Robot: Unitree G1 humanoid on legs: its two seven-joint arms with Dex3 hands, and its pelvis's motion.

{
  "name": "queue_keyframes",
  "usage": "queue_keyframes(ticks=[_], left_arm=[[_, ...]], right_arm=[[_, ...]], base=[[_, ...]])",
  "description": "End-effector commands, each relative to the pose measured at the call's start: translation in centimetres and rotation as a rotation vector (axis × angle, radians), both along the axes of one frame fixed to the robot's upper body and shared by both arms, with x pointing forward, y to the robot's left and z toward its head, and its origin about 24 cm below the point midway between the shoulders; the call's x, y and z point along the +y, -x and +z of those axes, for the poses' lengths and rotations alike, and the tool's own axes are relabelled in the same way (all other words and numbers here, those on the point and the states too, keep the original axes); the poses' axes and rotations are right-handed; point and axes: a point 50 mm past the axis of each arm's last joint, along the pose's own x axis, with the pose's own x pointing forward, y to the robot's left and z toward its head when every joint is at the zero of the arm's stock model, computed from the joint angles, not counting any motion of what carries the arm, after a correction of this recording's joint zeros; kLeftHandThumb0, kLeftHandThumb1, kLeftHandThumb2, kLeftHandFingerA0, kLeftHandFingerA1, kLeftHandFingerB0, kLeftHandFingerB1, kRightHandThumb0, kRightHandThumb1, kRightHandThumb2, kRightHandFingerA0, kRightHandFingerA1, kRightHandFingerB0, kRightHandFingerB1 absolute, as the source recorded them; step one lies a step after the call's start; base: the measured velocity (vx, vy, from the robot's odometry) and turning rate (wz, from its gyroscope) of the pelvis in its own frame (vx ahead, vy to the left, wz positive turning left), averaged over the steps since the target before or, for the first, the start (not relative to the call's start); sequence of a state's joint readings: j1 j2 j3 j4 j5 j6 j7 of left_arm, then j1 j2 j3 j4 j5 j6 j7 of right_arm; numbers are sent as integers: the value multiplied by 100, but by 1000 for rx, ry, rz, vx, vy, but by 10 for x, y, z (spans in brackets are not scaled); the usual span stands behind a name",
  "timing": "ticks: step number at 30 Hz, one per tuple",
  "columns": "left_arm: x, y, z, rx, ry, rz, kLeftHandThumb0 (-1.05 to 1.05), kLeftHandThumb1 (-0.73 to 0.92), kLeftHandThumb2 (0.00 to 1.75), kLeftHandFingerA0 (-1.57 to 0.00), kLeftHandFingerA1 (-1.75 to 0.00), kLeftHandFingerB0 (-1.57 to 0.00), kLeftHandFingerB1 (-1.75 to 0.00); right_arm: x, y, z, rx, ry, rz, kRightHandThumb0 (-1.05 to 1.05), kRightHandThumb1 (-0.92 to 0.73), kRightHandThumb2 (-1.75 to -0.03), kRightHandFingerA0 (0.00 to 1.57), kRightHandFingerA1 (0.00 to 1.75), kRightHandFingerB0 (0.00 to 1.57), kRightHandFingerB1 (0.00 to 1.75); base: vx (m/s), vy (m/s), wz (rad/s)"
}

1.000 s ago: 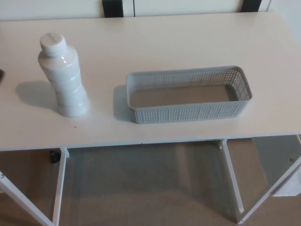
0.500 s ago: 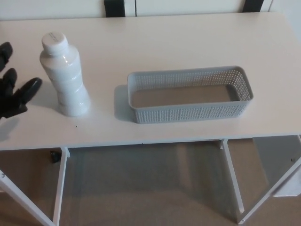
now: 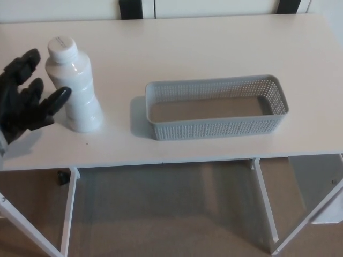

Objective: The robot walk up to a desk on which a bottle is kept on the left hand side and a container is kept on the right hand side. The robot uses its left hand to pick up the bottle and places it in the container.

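A white plastic bottle (image 3: 74, 85) with a white cap stands upright on the left part of the white desk (image 3: 177, 43). My left hand (image 3: 25, 99) is just left of the bottle, open, fingers spread, with the thumb tip close to the bottle's side. Whether it touches is unclear. A grey perforated rectangular container (image 3: 214, 107) lies on the right part of the desk with nothing inside. My right hand does not show.
The desk's front edge runs across the lower third, with white legs and a carpeted floor below. A small dark speck (image 3: 87, 143) lies on the desk near the bottle's base. A wall runs behind the desk.
My left hand has come in from the left edge and moved right and down toward the bottle. Bottle and container have stayed put.
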State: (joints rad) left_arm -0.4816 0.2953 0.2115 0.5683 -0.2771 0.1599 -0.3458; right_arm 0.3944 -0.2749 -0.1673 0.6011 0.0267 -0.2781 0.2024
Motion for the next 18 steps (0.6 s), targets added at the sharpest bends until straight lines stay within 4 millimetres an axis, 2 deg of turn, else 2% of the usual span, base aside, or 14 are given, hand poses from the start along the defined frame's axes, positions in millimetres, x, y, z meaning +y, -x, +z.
queue_keyframes(ticks=[1,10,18], left_arm=[[-8,-5,0,6,7,-6,-63,40,72,0,-2,0,0],[-7,-18,3,40,-115,36,-66,41,73,0,-3,0,0],[-11,-34,9,68,-72,88,-59,38,69,0,-4,0,0]], right_arm=[[-6,-3,2,3,14,-7,-47,-59,-59,69,54,58,46],[0,-9,10,-22,43,35,-49,-59,-59,70,55,60,48],[-1,-13,10,-18,30,36,-49,-60,-58,70,53,63,47]], base=[[0,0,0],[0,0,0],[0,0,0]])
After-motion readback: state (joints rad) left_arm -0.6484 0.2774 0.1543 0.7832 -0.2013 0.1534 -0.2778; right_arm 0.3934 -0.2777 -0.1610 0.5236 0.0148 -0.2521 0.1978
